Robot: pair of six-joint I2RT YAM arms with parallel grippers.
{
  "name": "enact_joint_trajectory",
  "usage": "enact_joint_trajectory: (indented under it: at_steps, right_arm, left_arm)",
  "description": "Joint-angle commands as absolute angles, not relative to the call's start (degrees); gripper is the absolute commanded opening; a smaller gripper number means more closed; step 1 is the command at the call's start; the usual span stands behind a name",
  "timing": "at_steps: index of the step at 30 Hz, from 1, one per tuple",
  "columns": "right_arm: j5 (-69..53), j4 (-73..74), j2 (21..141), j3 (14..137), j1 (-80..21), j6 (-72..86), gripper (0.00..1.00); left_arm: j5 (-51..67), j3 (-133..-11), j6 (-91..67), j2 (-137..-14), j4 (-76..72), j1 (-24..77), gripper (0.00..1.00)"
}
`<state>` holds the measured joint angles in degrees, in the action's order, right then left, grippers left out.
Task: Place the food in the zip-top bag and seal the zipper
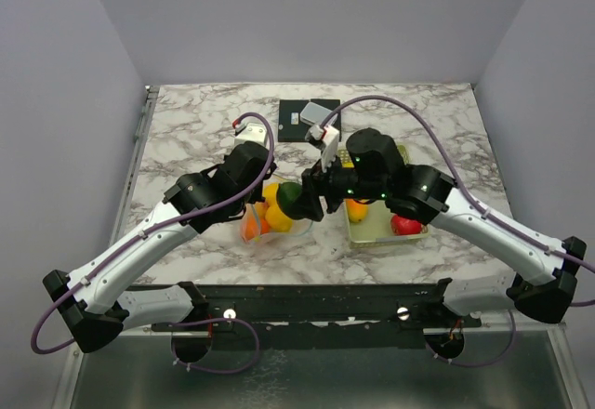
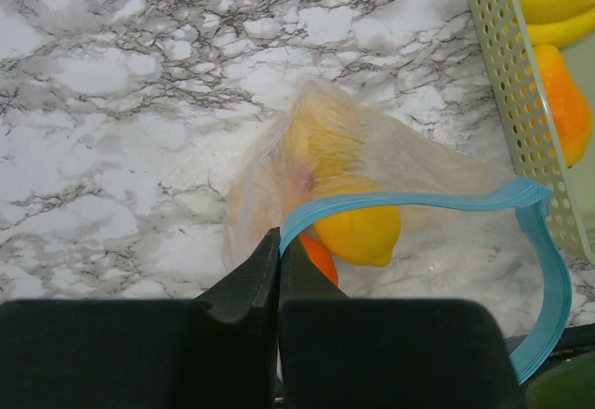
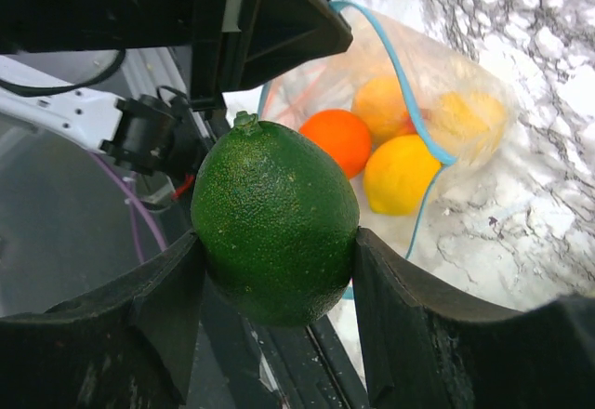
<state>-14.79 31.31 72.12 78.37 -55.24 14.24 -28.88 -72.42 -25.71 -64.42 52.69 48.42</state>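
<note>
The left gripper point(image 2: 279, 246), jaws clenched on the zipper point(image 2: 418, 200), holds the zip-top bag point(image 2: 372, 149) with its mouth gaping. Just right of that mouth, the right gripper point(image 3: 279, 260) grasps a green lime point(image 3: 274, 214), stem up, so the lime likely goes leftward into the bag. The left wrist and top external views show the basket point(image 2: 521, 102) right of the bag. The right wrist view shows a lemon point(image 3: 400, 172) and an orange point(image 3: 342, 139) inside it.
</note>
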Motion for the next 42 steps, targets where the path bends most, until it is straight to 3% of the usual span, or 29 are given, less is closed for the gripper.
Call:
enact_joint_trajectory:
  at_steps: [1, 24, 29, 35, 42]
  right_arm:
    - [-6.4, 34.2, 76.1, 81.1, -58.7, 12.3, 0.27]
    - [10.0, 34.8, 89.4, 86.2, -61.1, 19.1, 0.31]
    - [12.0, 34.2, 91.6, 88.1, -61.1, 22.0, 0.41]
    - [11.8, 33.7, 93.2, 89.5, -61.1, 24.6, 0.67]
    - [9.1, 31.9, 92.0, 88.3, -61.1, 24.9, 0.84]
  left_arm:
    - [-27.9, -73.6, -26.2, -63.7, 51.9, 48.2, 0.0]
    - [-27.1, -73.4, -26.8, -63.7, 51.8, 48.2, 0.0]
    - [-26.7, -73.2, -27.0, -63.8, 51.7, 48.2, 0.0]
    - [-26.9, -73.2, -27.0, -63.8, 51.7, 48.2, 0.0]
    - [-27.1, -73.0, -26.9, -63.9, 51.7, 48.2, 0.0]
